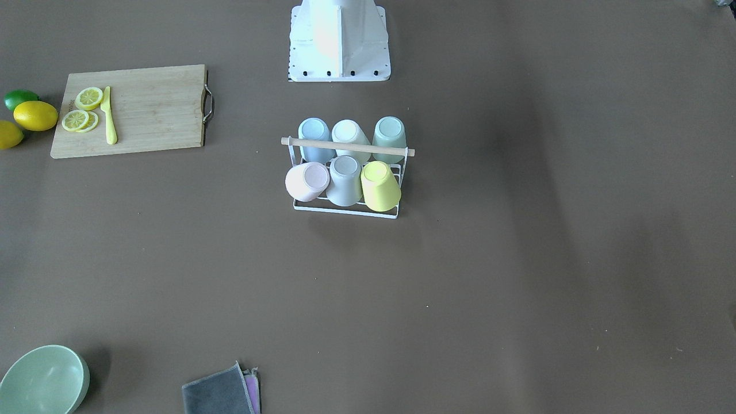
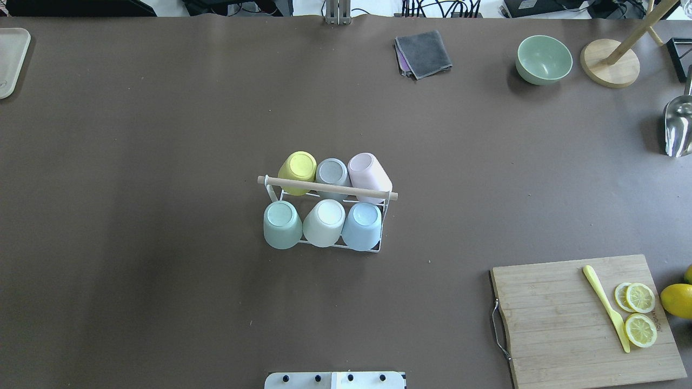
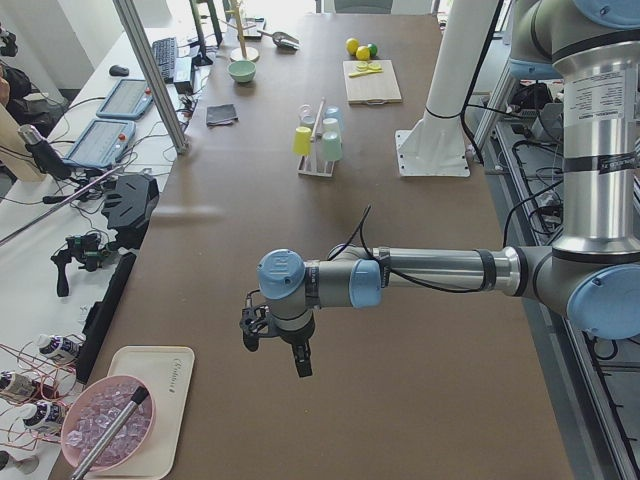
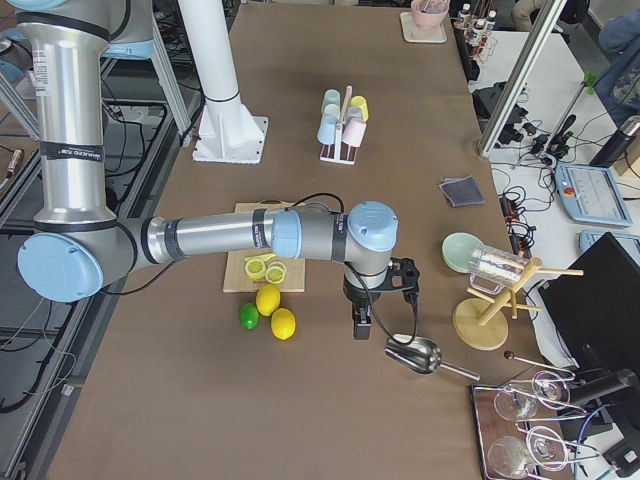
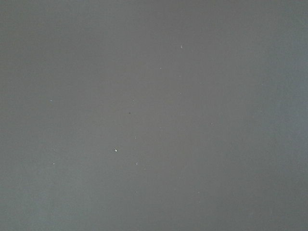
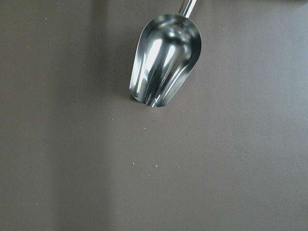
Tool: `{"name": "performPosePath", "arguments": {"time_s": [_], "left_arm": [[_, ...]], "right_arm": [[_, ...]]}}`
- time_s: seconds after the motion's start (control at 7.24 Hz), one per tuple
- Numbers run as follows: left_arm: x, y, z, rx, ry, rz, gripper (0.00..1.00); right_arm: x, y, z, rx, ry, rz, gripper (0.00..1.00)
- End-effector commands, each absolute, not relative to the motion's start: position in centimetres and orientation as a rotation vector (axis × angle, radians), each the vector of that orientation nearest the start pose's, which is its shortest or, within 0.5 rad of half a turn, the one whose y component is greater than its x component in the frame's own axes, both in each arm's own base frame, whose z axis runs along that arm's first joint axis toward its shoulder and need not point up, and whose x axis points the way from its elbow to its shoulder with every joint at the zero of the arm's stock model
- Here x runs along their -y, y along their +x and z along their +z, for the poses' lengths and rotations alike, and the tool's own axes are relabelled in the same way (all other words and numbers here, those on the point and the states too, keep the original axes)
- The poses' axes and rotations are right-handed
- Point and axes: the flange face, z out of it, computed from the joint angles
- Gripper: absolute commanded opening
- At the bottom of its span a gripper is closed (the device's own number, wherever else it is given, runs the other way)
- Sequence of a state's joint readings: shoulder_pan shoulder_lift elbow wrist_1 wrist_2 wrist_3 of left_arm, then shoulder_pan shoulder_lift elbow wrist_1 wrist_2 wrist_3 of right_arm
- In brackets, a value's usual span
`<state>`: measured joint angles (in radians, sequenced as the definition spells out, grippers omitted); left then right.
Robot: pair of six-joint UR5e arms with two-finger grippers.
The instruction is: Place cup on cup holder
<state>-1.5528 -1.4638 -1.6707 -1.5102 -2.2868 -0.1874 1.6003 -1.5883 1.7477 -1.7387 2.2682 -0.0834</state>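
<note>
The cup holder (image 2: 387,213), a white wire rack with a wooden rod handle (image 1: 345,146), stands mid-table. Several cups sit upside down on its prongs: yellow (image 2: 298,168), grey (image 2: 332,173), pink (image 2: 368,169), green (image 2: 281,224), white (image 2: 324,222) and blue (image 2: 361,225). My left gripper (image 3: 275,348) hangs over bare table far from the rack, near the table's left end. My right gripper (image 4: 385,315) hangs near the right end, beside a metal scoop (image 6: 163,62). Both grippers show only in the side views, so I cannot tell whether they are open or shut. Neither wrist view shows a cup.
A wooden cutting board (image 2: 562,324) holds lemon slices (image 2: 640,313) and a yellow knife (image 2: 605,305); lemons (image 1: 35,115) and a lime (image 1: 19,98) lie beside it. A green bowl (image 2: 543,59), folded cloths (image 2: 423,53), a wooden stand (image 2: 610,69) and a tray (image 2: 11,59) sit along the far edge.
</note>
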Motion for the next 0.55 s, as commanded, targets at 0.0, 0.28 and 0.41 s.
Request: {"name": "performPosePath", "arguments": {"time_s": [0.0, 0.28, 0.41], "left_arm": [[44.25, -5.98, 67.27, -0.706, -0.142, -0.187, 0.98], [44.32, -5.97, 66.82, -0.707, -0.136, -0.19, 0.98], [44.48, -5.97, 66.68, -0.708, -0.131, -0.183, 0.98]], "right_arm": [[47.69, 8.35, 60.39, 0.694, 0.029, -0.048, 1.0], [47.67, 8.33, 60.47, 0.696, 0.026, -0.047, 1.0], [47.67, 8.33, 60.82, 0.696, 0.02, -0.045, 1.0]]}}
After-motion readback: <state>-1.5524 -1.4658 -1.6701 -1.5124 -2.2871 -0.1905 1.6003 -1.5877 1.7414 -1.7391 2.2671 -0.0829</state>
